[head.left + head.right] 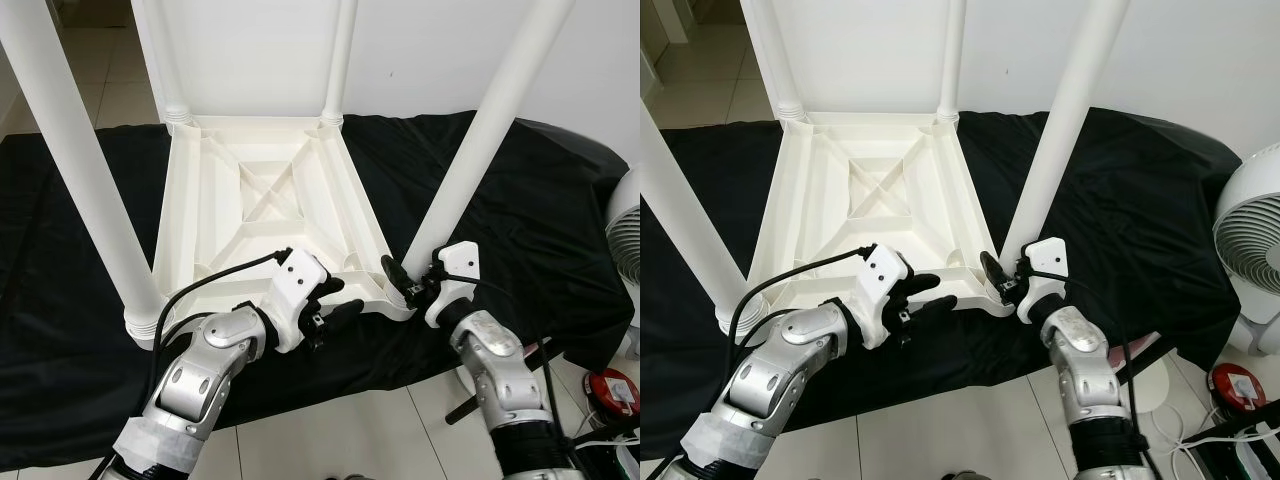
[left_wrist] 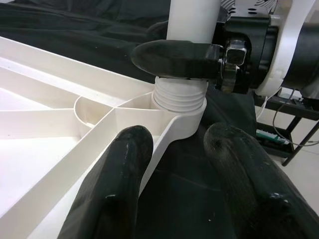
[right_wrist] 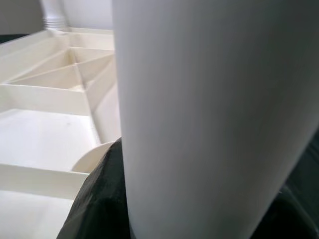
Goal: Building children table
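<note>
Table (image 1: 270, 190): lying upside down on the black cloth (image 1: 90, 340), legs pointing up.
Right gripper (image 1: 400, 283): clamping the leg (image 1: 470, 160) at five o'clock, near its socket.
Left gripper (image 1: 335, 308): fingers standing apart, straddling the table's near rim.

Black cloth (image 1: 80, 330) over a work table on tiled floor (image 1: 330, 440); white fan (image 1: 1250, 240) right.

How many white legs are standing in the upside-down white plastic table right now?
4. Far-left white plastic leg, far-right leg, near-left leg, and the near-right leg that the right gripper grips at its base.
</note>
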